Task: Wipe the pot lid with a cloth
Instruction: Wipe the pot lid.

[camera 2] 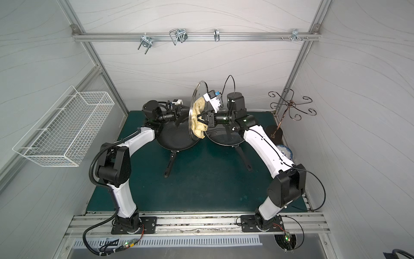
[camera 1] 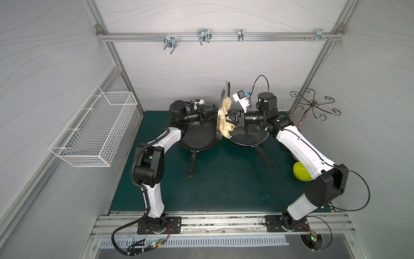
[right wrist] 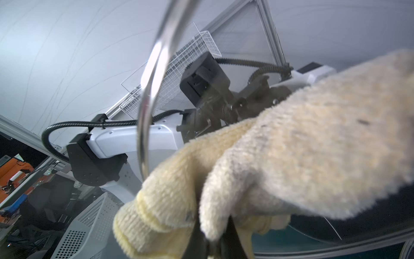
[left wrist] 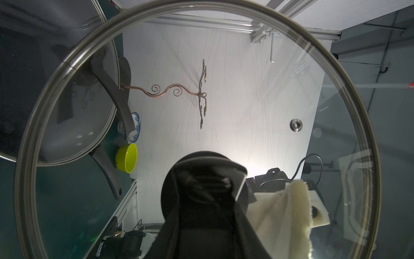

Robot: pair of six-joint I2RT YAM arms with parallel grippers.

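- My left end effector (camera 1: 209, 115) has its jaws partway closed around the black knob of the pot lid (left wrist: 224, 101), gripping it firmly.
- The glass lid stands on edge in the air between the two arms, above the gap between the pans; its knob side faces the left arm.
- My right end effector (camera 1: 230, 117) is clamped tight on the cloth (camera 1: 225, 121), the jaws pinching a bunched fold.
- The cloth, pale yellow terry, lies against the lid's face on the side away from the knob, near the middle, with loose ends hanging above and below the jaws.
- Two frying pans sit on the green tabletop, side by side and nearly touching: one (camera 1: 197, 136) under the left arm, one (camera 1: 246, 145) under the right.
- A second glass lid (camera 2: 224, 138) rests on the right-hand pan, so I count two lids.
- One cloth.
- One yellow-green bowl (camera 1: 301, 171) beside the right arm, one blue-patterned dish (camera 2: 285, 152) near it.
- One white wire basket (camera 1: 94, 127) on the left wall, one scrolled metal stand (camera 1: 313, 105) in the far right corner.
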